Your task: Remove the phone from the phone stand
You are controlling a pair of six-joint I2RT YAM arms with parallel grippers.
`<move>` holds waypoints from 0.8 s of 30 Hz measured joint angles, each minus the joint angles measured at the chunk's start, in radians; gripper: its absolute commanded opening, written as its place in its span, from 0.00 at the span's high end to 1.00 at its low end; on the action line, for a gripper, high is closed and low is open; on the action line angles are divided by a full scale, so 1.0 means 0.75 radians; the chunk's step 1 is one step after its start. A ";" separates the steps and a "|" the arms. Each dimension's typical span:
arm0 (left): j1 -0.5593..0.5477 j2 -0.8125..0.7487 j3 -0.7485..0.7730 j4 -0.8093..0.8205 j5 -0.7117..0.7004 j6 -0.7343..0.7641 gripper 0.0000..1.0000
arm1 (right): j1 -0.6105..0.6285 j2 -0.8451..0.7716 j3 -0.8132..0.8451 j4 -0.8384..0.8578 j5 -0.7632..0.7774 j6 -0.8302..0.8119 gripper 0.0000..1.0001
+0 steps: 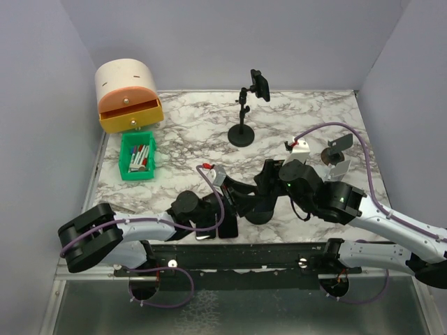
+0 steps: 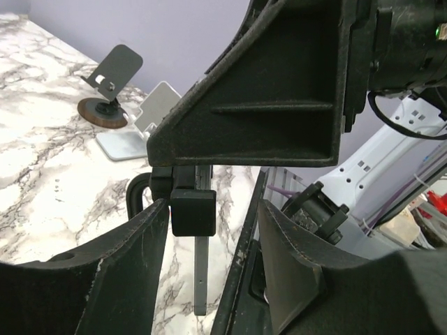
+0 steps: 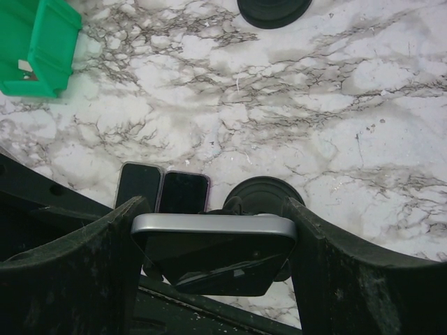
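Observation:
A phone [image 3: 213, 251] with a silver edge and dark screen sits on a black phone stand, whose round base [image 3: 264, 195] shows just beyond it. My right gripper [image 3: 216, 209] is shut on the phone, one finger on each long side. In the top view the right gripper [image 1: 271, 183] hangs over the stand's base [image 1: 260, 215] near the table's front. My left gripper [image 2: 213, 209] is open, its fingers either side of the stand's black clamp block [image 2: 192, 202] and a thin grey strip [image 2: 201, 276]; the block is close to the left finger. The left gripper [image 1: 241, 202] is at the stand.
Two phones [image 3: 138, 183] [image 3: 185, 192] lie flat by the front edge. A tall black stand [image 1: 242, 132] stands at the back. A dark stand [image 2: 112, 77] and a white stand [image 2: 150, 115] are at the right. A green bin [image 1: 137, 155] and a drawer box [image 1: 128, 94] are at the left.

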 measured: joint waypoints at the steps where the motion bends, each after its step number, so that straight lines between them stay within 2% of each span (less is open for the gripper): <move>1: 0.000 0.003 0.003 -0.008 0.008 0.000 0.47 | 0.000 -0.001 -0.001 0.002 -0.003 -0.004 0.79; 8: 0.003 0.036 0.034 -0.046 0.042 -0.012 0.58 | 0.000 -0.001 -0.001 0.006 -0.011 -0.016 0.82; 12: 0.013 0.037 0.038 -0.062 0.049 -0.020 0.77 | 0.000 -0.005 -0.007 0.012 -0.016 -0.022 0.83; 15: 0.025 0.043 0.038 -0.060 0.053 -0.026 0.97 | -0.001 -0.009 -0.011 0.019 -0.021 -0.028 0.88; 16: 0.026 0.044 0.038 -0.057 0.056 -0.027 1.00 | -0.001 -0.009 -0.012 0.021 -0.020 -0.030 0.91; 18: 0.029 0.050 0.038 -0.048 0.060 -0.041 1.00 | -0.001 -0.010 -0.014 0.023 -0.020 -0.029 0.99; 24: 0.061 0.085 -0.019 0.104 0.061 -0.105 1.00 | 0.002 -0.021 -0.041 0.071 -0.021 -0.029 1.00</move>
